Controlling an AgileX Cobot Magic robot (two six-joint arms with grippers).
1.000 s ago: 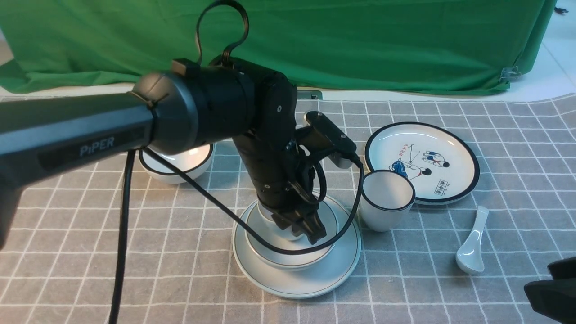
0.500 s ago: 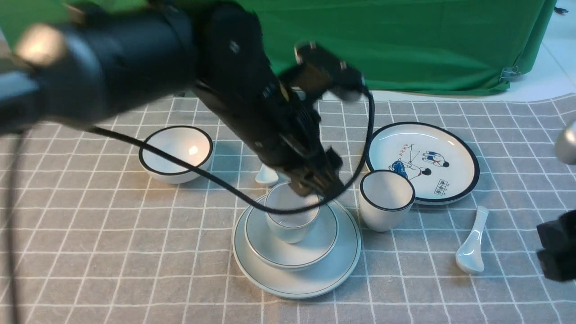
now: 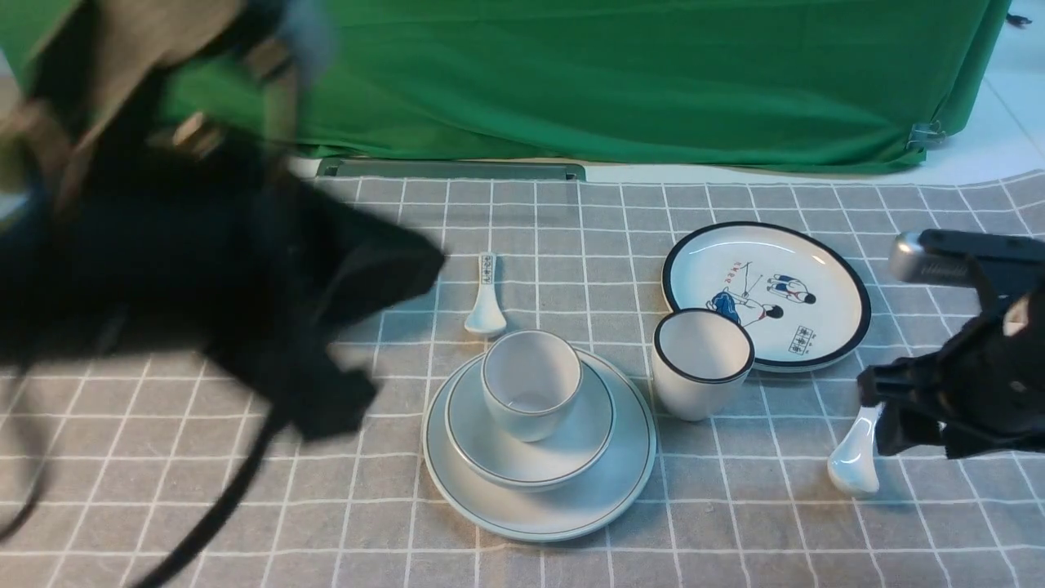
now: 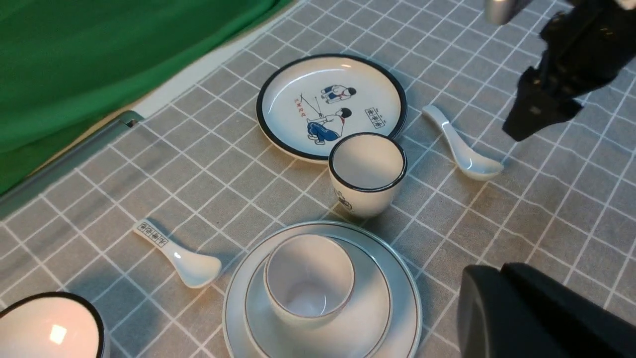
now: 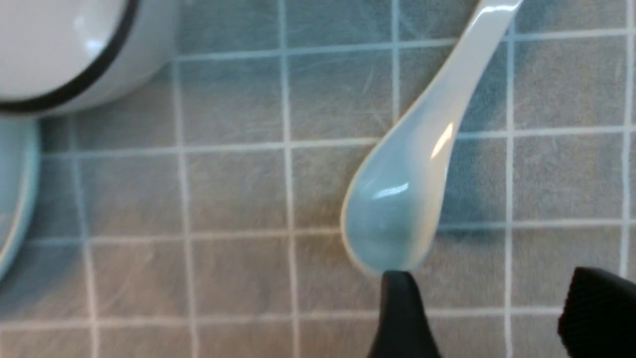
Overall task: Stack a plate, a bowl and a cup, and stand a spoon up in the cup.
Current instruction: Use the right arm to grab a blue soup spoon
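Observation:
The cup [image 3: 531, 392] stands upright in the bowl [image 3: 588, 433], which sits on the plate [image 3: 571, 506] at the table's middle front. The stack also shows in the left wrist view, where the cup [image 4: 308, 278] is empty. The plain spoon [image 3: 853, 461] lies on the cloth to the right, bowl end toward me. My right gripper [image 3: 886, 412] is open and is still well above the table, nearing that spoon. In the right wrist view, the spoon [image 5: 397, 209] lies just ahead of the open gripper [image 5: 494, 288]. My left gripper [image 4: 502, 278] is shut and empty, blurred at the left, clear of the stack.
A black-rimmed cup [image 3: 702, 363] stands right of the stack, touching the cartoon plate [image 3: 816, 278] behind it. A spoon with dark marks [image 3: 486, 306] lies behind the stack. A black-rimmed bowl [image 4: 49, 328] sits to the left. A green cloth hangs at the back.
My left gripper let go of the cup in the bowl and swung up and away to the left. My right arm came in from the right edge toward the plain spoon.

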